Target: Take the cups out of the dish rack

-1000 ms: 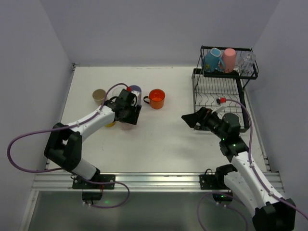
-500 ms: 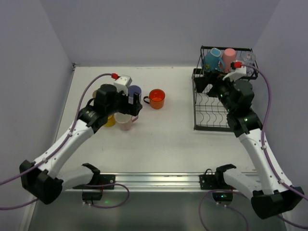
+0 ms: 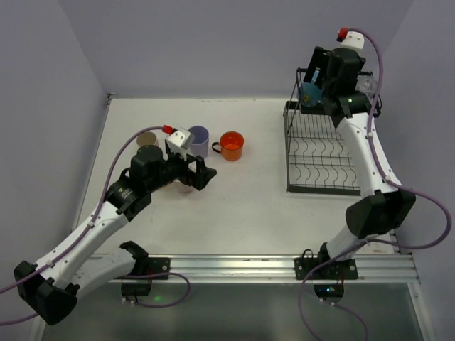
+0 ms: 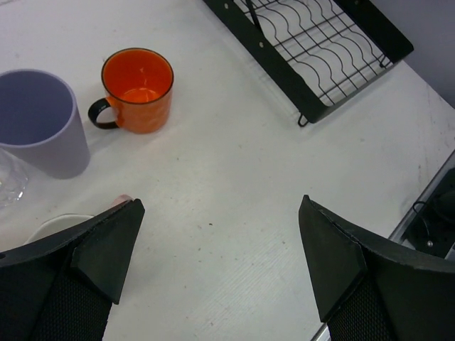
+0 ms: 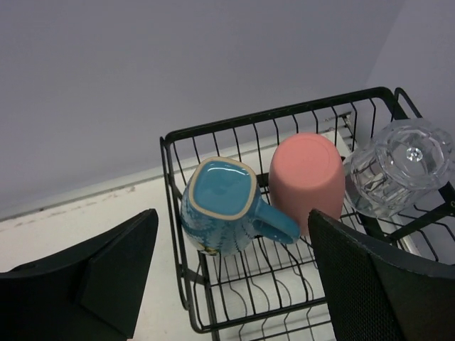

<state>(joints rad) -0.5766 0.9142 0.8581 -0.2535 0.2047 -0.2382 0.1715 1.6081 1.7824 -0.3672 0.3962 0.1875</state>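
The black wire dish rack (image 3: pixel 325 158) stands at the right, its raised upper shelf (image 5: pixel 186 135) holding three cups: a blue handled mug (image 5: pixel 222 206), a salmon-pink cup (image 5: pixel 307 176) upside down and a clear cup (image 5: pixel 398 165). My right gripper (image 5: pixel 231 273) hovers open just above the blue mug (image 3: pixel 308 91), one finger on each side and neither touching. On the table stand a beige cup (image 3: pixel 147 140), a lavender cup (image 4: pixel 39 119) and an orange mug (image 4: pixel 138 87). My left gripper (image 4: pixel 220 259) is open and empty over bare table beside them.
A clear glass (image 4: pixel 7 179) and a pale cup rim (image 4: pixel 55 223) peek out at the left finger's edge. The rack's slotted lower tray (image 4: pixel 323 44) holds nothing. Walls close in at the back and both sides. A metal rail (image 3: pixel 234 264) runs along the near edge.
My left gripper opened, let go of a cup among the set-down ones and drew back toward the middle. My right arm swung up from the rack's front to over the upper shelf.
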